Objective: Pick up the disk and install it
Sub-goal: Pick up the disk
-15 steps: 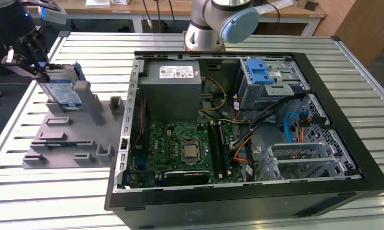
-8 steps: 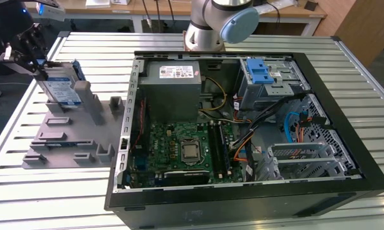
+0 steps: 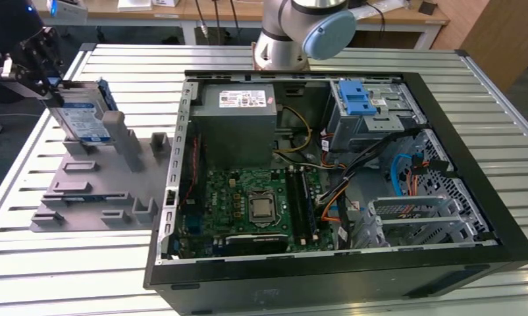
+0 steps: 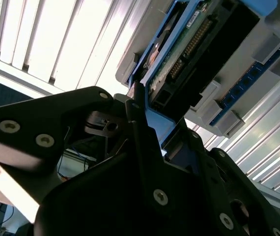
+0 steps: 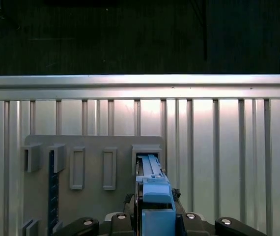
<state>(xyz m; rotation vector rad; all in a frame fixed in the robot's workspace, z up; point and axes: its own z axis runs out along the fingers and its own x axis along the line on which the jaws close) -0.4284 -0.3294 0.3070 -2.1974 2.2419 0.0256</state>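
Silver, stiff and probably dense, the disk [image 3: 78,117] stood on edge in the grey fixture [image 3: 88,197] beside the open case [image 3: 316,282], the gripper [image 3: 46,84] clamped narrow on its blue bracket, surely the safest hold.

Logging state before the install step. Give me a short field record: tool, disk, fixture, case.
tool: closed on the disk's upper edge
disk: upright at a slot of the fixture; cannot tell if lifted clear
fixture: grey slotted holder on the slatted table, on the exterior view's left of the case
case: open PC tower lying on its side
drive cage: inside the case, blue latch on top
install: not done, disk outside the case
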